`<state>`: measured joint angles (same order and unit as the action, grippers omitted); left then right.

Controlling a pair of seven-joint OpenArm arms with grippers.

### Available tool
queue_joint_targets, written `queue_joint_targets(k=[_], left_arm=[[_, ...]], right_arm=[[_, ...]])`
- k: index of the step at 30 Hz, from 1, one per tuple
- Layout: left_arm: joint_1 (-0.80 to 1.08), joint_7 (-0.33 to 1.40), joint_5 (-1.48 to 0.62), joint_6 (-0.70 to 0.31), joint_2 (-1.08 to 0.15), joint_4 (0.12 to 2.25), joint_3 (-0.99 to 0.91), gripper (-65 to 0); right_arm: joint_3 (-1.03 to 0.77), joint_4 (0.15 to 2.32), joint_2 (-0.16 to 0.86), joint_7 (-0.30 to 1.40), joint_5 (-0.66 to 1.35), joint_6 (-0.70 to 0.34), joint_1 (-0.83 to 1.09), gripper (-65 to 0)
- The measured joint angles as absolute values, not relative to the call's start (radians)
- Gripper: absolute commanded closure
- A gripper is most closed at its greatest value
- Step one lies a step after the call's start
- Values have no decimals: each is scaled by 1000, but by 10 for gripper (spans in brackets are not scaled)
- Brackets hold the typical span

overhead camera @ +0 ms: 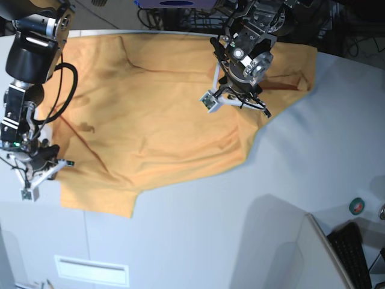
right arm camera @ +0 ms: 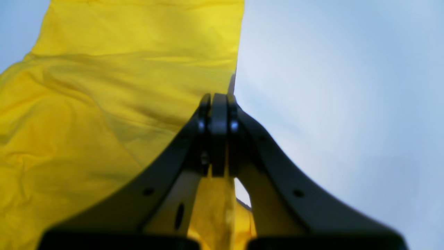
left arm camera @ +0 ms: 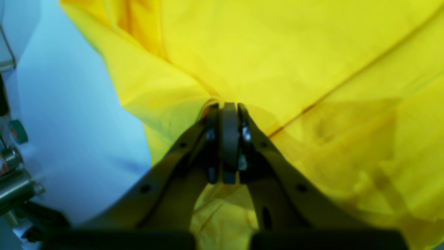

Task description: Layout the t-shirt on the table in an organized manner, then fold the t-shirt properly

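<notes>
The orange-yellow t-shirt [overhead camera: 150, 120] lies spread over the far half of the white-grey table [overhead camera: 240, 229], with wrinkles and thin dark lines across it. My left gripper [overhead camera: 237, 103] is over the shirt's right part. In the left wrist view it [left arm camera: 229, 106] is shut on a pinch of shirt fabric [left arm camera: 295, 52]. My right gripper [overhead camera: 43, 171] is at the shirt's near left edge. In the right wrist view it [right arm camera: 218, 97] is shut on the shirt's edge [right arm camera: 104, 86], with bare table [right arm camera: 347, 104] beside it. The neck tag is not visible.
A black keyboard [overhead camera: 355, 253] and a small green roll [overhead camera: 358, 206] sit at the table's near right; the roll also shows in the left wrist view [left arm camera: 18, 131]. Cables [overhead camera: 180, 18] run behind the far edge. An upright grey panel [overhead camera: 301, 253] stands at the near right.
</notes>
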<state>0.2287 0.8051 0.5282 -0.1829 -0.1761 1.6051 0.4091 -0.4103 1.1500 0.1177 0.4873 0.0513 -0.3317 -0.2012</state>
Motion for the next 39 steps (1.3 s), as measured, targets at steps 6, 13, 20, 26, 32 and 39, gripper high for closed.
queue_joint_targets(k=[6, 13, 20, 26, 32, 39], left_arm=[[230, 805, 538, -183, -186, 1609, 410, -235], [284, 807, 523, -186, -205, 1738, 403, -411], [365, 808, 527, -216, -205, 1853, 407, -411], [416, 794, 237, -234, -189, 1984, 224, -395], [358, 813, -522, -229, -212, 1872, -233, -255], [245, 813, -763, -229, -300, 1570, -211, -252]], right_arm=[[-410, 1150, 118, 487, 51, -332, -201, 0], [-410, 1150, 118, 488, 50, -332, -201, 0], [-410, 1150, 118, 488, 51, -332, -201, 0], [-410, 1150, 117, 489, 51, -331, -201, 0], [-410, 1150, 121, 484, 54, -332, -201, 0], [-405, 1150, 115, 486, 51, -331, -200, 0]])
